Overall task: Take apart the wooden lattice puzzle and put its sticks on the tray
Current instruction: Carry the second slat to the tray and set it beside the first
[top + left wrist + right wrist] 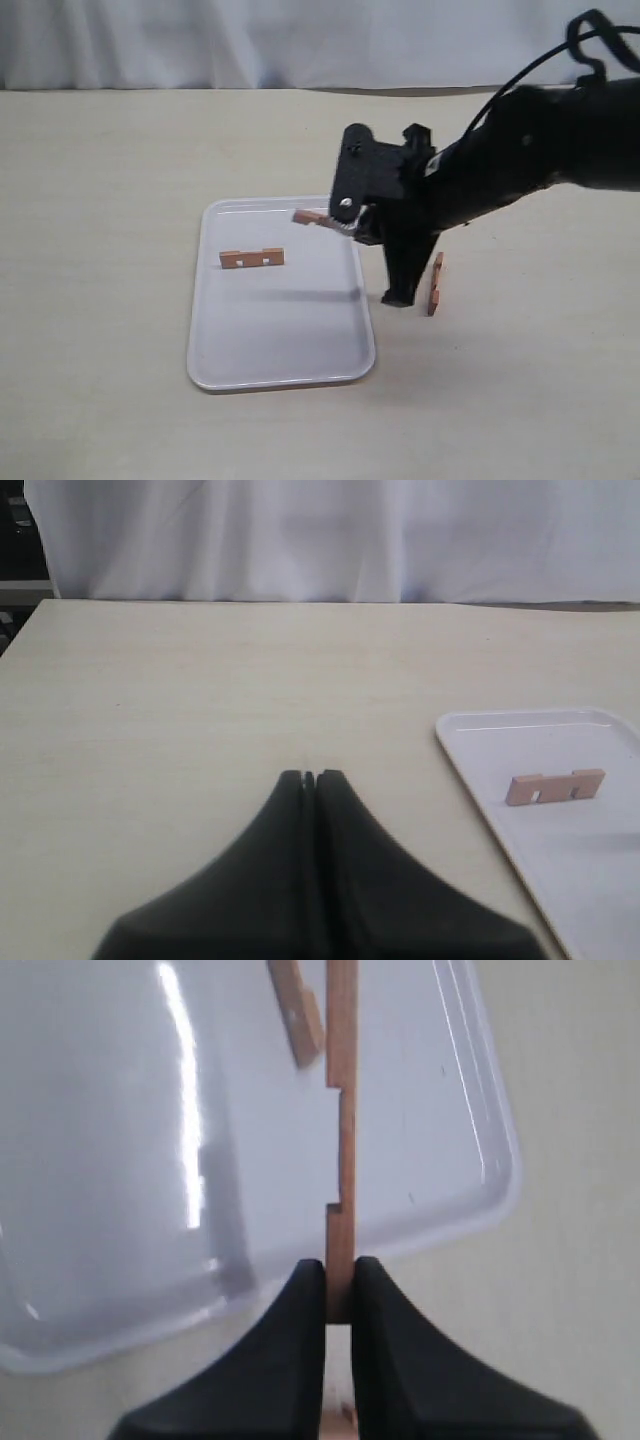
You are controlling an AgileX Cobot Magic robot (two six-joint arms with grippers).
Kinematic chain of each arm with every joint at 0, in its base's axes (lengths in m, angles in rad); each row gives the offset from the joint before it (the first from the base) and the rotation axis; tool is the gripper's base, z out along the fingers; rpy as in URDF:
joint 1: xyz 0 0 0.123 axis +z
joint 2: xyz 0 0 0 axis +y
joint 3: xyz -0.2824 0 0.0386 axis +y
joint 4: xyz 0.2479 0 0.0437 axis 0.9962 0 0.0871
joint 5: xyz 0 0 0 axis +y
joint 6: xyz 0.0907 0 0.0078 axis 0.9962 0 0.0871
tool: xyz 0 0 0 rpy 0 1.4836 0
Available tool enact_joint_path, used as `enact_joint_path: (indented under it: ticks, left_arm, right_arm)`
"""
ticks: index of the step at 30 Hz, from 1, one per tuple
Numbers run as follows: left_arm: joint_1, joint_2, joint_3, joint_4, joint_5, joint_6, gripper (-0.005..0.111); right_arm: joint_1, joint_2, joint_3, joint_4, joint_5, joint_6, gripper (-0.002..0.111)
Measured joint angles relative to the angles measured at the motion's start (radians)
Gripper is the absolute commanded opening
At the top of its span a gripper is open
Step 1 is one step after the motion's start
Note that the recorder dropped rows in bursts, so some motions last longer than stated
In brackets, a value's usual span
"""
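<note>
right gripper [338,1265] clamped on 1 stick [341,1110], held over the tray [280,335]. 2nd stick [251,258] laid on the tray, 3rd stick [435,283] on the table [120,200] just beside it. left gripper [309,776] pressed together, nothing held.

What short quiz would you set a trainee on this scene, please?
1. True or false: the right gripper is shut on a stick.
2. How many sticks lie loose on the tray? A none, B one, C three.
3. Fill in: the left gripper is ___ and empty.
Key: 1 true. 2 B, the lone stick. 3 shut.
</note>
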Motion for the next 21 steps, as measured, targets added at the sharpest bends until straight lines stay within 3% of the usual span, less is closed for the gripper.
enact_joint_path:
  ticks: [4, 9, 14, 21]
  left_arm:
    - [0.0, 0.0, 0.0, 0.0, 0.0, 0.0, 0.0]
    - [0.0, 0.0, 0.0, 0.0, 0.0, 0.0, 0.0]
    - [0.0, 0.0, 0.0, 0.0, 0.0, 0.0, 0.0]
    - [0.0, 0.0, 0.0, 0.0, 0.0, 0.0, 0.0]
  right_arm:
    - [0.151, 0.055, 0.0, 0.0, -0.138, 0.04, 0.005]
    - [0.264, 0.151, -0.002, -0.054, -0.31, 0.048, 0.005]
    - [0.272, 0.257, -0.082, -0.062, -0.392, 0.049, 0.005]
    - [0.247, 0.332, -0.144, -0.07, -0.33, 0.049, 0.005]
